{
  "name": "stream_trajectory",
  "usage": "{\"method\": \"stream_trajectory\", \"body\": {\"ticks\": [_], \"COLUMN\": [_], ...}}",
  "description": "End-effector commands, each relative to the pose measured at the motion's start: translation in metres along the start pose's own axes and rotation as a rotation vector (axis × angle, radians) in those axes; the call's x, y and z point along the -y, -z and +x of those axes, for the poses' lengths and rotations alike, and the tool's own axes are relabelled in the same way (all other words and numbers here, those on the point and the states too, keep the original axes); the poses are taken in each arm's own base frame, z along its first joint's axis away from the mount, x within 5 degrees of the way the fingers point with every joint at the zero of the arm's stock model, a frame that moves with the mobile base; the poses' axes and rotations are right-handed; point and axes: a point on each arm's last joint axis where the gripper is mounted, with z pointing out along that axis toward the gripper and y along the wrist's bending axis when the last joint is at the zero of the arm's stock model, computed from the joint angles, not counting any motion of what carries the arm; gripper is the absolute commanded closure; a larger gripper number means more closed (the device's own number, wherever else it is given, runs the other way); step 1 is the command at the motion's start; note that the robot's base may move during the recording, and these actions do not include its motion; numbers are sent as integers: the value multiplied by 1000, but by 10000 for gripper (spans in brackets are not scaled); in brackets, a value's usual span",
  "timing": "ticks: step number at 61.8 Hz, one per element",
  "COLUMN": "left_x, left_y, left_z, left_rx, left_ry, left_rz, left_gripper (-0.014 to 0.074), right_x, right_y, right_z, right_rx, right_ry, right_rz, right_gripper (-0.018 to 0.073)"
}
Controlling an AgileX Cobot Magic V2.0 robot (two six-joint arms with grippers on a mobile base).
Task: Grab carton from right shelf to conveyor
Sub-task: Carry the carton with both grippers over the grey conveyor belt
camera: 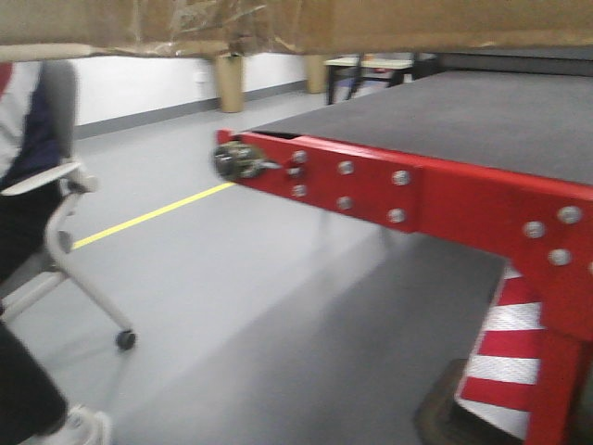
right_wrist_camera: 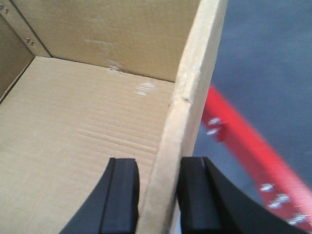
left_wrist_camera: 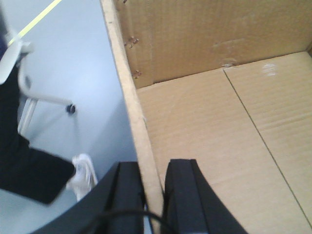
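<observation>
The carton (camera: 278, 23), brown corrugated cardboard with crinkled tape, hangs across the top of the front view, above the floor and the near corner of the conveyor (camera: 463, 116). The conveyor is a dark grey belt in a red frame (camera: 445, 199). My left gripper (left_wrist_camera: 153, 163) is shut on the carton's left wall (left_wrist_camera: 126, 92), one finger inside and one outside. My right gripper (right_wrist_camera: 158, 160) is shut on the right wall (right_wrist_camera: 190, 87) in the same way. Past that wall, the red frame (right_wrist_camera: 239, 141) and the belt (right_wrist_camera: 273, 58) lie below. The open carton is empty inside. The right shelf is out of view.
A person on a wheeled office chair (camera: 56, 213) sits close at the left, with a white shoe (left_wrist_camera: 83, 173) beside the carton's left wall. A yellow line (camera: 153, 215) crosses the grey floor. A red-and-white striped cone (camera: 505, 357) stands under the conveyor's corner.
</observation>
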Motion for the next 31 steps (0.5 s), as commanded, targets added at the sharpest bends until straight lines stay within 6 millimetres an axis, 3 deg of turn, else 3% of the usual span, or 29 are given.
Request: {"method": "stream_trajectory", "body": {"ticks": [1,31], "left_x": [-14,-21], "left_y": [8,9], "left_z": [-5,-8], "left_rx": [65,91], "left_ry": [-50,-79], "left_rz": [-115,-194], "left_gripper": [617,617], "right_x": [2,2], "right_y": [8,8], "right_z": [-3,-3], "right_rx": [42,48], "right_ry": [39,39], "right_rz": [26,26], "right_gripper": [626,626]}}
